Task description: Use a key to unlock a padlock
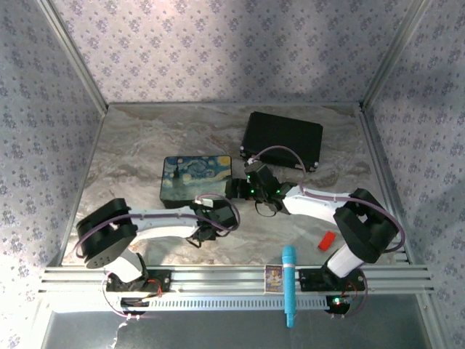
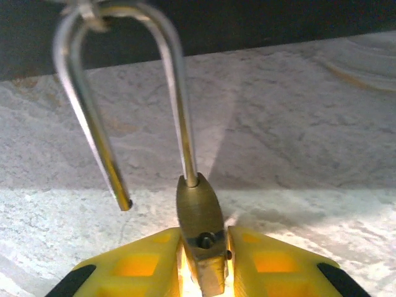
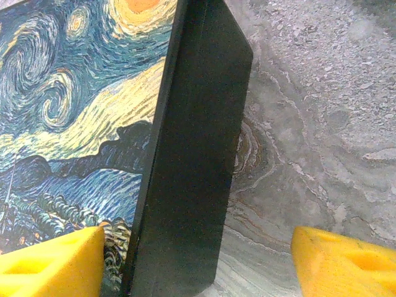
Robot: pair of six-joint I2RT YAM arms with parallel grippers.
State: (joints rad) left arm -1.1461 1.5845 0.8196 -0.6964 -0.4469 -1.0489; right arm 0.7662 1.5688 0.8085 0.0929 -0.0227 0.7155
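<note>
painted box [image 1: 196, 178] and black case [image 1: 282, 139] on marble table [image 1: 138, 145]; red block [image 1: 327, 241], teal tube [image 1: 289, 283] at near edge

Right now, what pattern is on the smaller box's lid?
A swirling blue-and-yellow night-sky painting covers the box lid; clearest in the right wrist view.

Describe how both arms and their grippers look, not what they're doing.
The left arm and right arm have white links between bulky black joints, with lilac cables looping alongside. Small green lights glow near the right wrist. The left gripper and right gripper have chunky yellow fingers; the left's show black patches at the outer edges.
</note>
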